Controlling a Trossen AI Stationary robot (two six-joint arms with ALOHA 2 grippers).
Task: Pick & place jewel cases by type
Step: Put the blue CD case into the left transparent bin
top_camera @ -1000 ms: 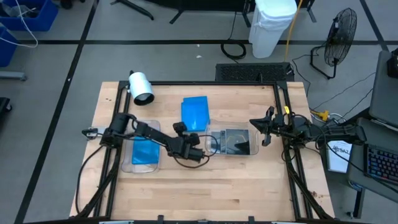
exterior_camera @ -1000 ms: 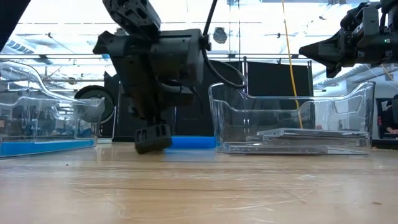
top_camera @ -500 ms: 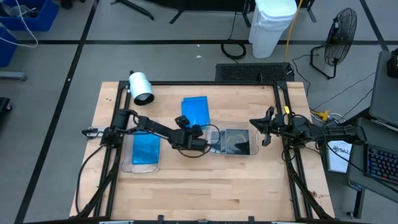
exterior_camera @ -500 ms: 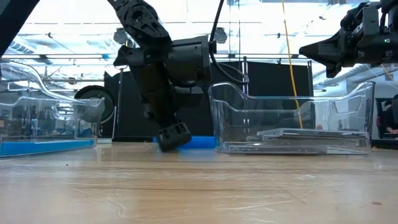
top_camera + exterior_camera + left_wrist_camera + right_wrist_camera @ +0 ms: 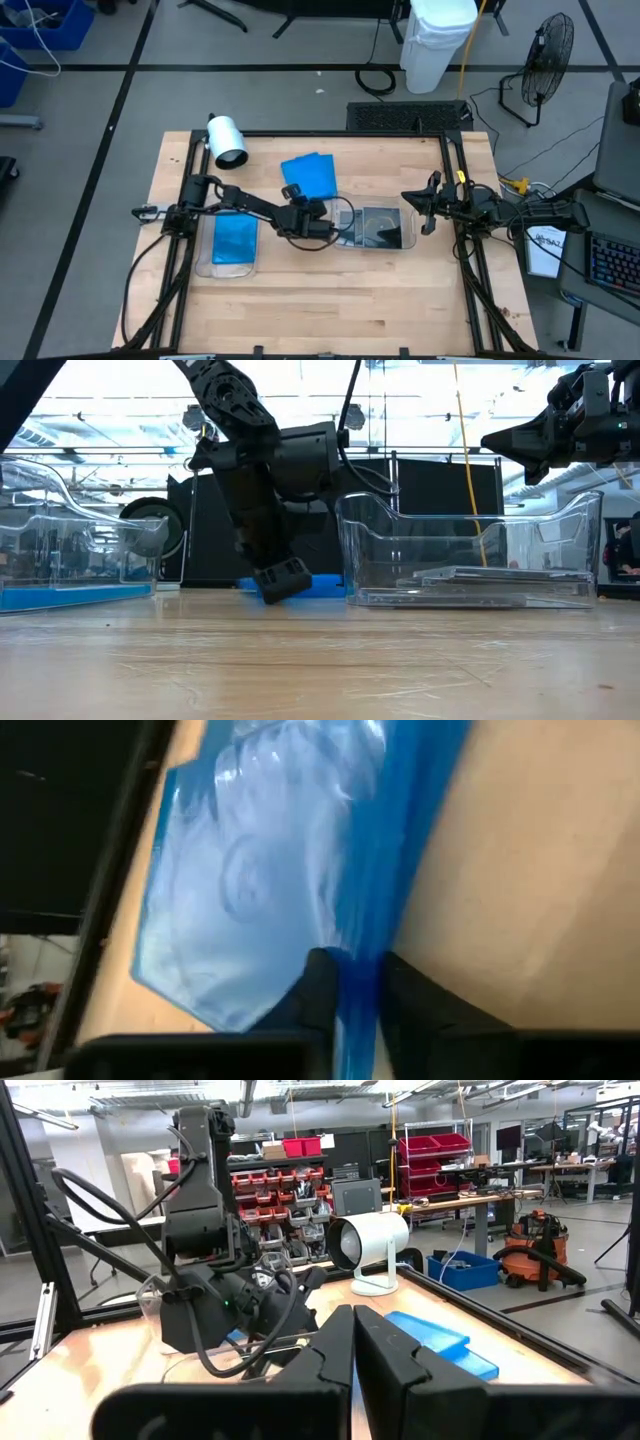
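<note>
Blue jewel cases (image 5: 310, 175) lie overlapped on the wood table, far of its middle, the top one skewed. My left gripper (image 5: 297, 203) reaches their near edge, slanting down, and is shut on a blue case (image 5: 250, 870). Another blue case (image 5: 233, 240) lies in the clear tray (image 5: 205, 262) on the left. Dark translucent cases (image 5: 380, 228) lie in the clear tray (image 5: 470, 540) on the right. My right gripper (image 5: 410, 198) hangs shut above the table's right part, touching nothing. My left gripper pinches the near edge (image 5: 360, 975) of a blue jewel case between its two fingers (image 5: 318, 988). It comes slanting down from the table's near left side. In the low view the case (image 5: 315, 586) lies low and about flat by the fingers.
A white cylindrical lamp-like device (image 5: 226, 140) stands at the table's far left. Black frame rails (image 5: 455, 170) run along the table's edges. The right tray's wall stands close to the right of my left gripper. Bare wood lies along the near edge.
My left gripper has moved toward the table's far side, up to the blue stack's near edge, rolled a little, and shut on a blue case. The top blue case has turned about on the stack and now lies skewed.
</note>
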